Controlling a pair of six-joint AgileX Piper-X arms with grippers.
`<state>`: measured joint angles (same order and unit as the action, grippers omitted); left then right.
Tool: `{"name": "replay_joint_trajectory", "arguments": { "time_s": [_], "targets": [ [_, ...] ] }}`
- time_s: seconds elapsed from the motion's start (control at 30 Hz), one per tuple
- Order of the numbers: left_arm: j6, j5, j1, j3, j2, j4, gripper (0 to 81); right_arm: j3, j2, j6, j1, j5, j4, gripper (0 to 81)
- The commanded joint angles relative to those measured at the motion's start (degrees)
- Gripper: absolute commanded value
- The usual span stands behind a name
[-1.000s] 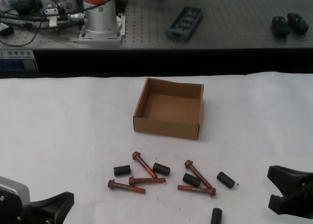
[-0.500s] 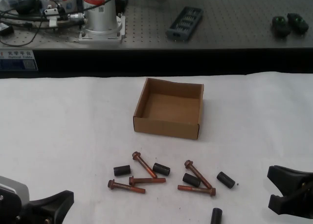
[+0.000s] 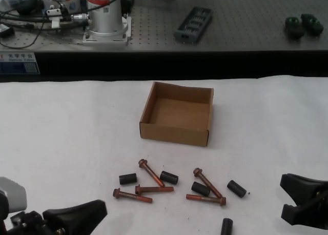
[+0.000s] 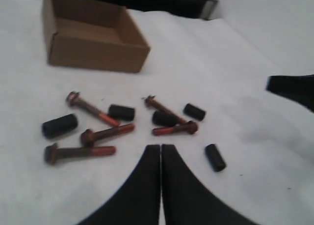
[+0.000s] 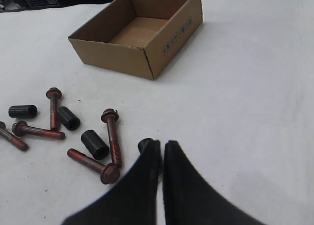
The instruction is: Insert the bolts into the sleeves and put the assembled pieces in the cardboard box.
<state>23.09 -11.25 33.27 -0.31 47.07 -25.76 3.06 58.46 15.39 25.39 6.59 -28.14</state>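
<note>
The cardboard box (image 3: pixel 174 135) is sitting empty at the centre of the high view, so nothing is assembled yet. I am worrying that the heap below it will scatter if I come down on it carelessly. My left gripper (image 4: pixel 161 147), at the lower left, and my right gripper (image 5: pixel 161 142), at the lower right, are both hanging with fingers pressed together, holding nothing. Five bolts (image 3: pixel 151 173) are lying crossed and touching, so lifting one may drag another. Five sleeves (image 3: pixel 128 179) are lying loose and will probably roll when nudged.
</note>
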Motion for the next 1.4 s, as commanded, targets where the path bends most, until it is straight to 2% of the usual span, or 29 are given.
{"name": "replay_joint_trajectory", "arguments": {
  "time_s": [0.0,0.07,0.17,0.3,0.4,0.5,0.67,0.83,0.93,1.07,1.2,1.37],
  "targets": [
    [2.88,-3.44,0.23,-0.32,0.09,-5.88,0.6,0.04,0.22,1.73,-0.16,-1.84,-2.23,4.3],
    [4.96,-4.16,0.23,-0.32,0.09,-7.45,0.6,0.04,0.22,1.73,-0.16,-1.84,-2.23,4.3],
    [4.7,-10.52,0.23,-0.32,0.09,-10.88,0.6,0.04,0.22,1.73,-0.16,-1.84,-2.23,4.3],
    [2.63,-18.02,0.23,-3.71,0.09,-4.98,0.6,0.04,0.22,1.73,-0.16,-1.84,-2.23,4.3],
    [-7.05,-19.51,0.23,-8.87,0.09,7.86,0.6,0.04,0.22,1.73,-0.16,-1.84,-2.23,4.3],
    [-20.87,-18.45,0.23,-15.45,2.3,20.6,0.6,0.04,0.22,1.73,-0.16,-1.84,-2.23,4.3],
    [-27.16,-17.83,0.23,-24.94,14.17,26.63,0.6,0.04,0.22,1.73,-0.16,-1.84,-2.58,4.3],
    [-29.77,-22.49,0.51,-34.24,29.74,27.14,0.6,0.04,0.22,1.73,-0.16,-1.74,-3.0,4.3],
    [-36.5,-23.81,1.87,-40.53,38.62,32.51,0.3,0.04,0.22,1.73,-0.16,0.63,-2.61,4.3],
    [-46.97,-24.24,5.38,-49.79,46.4,44.33,11.9,0.04,0.22,1.73,-0.16,7.45,-2.62,4.3],
    [-55.49,-20.11,8.26,-55.61,50.66,48.88,25.1,0.04,0.22,1.73,-0.16,14.24,-1.71,4.3],
    [-59.04,-18.73,9.13,-59.81,53.73,47.92,23.5,0.04,0.22,4.39,-0.16,20.06,-0.4,4.3]
  ]
}}
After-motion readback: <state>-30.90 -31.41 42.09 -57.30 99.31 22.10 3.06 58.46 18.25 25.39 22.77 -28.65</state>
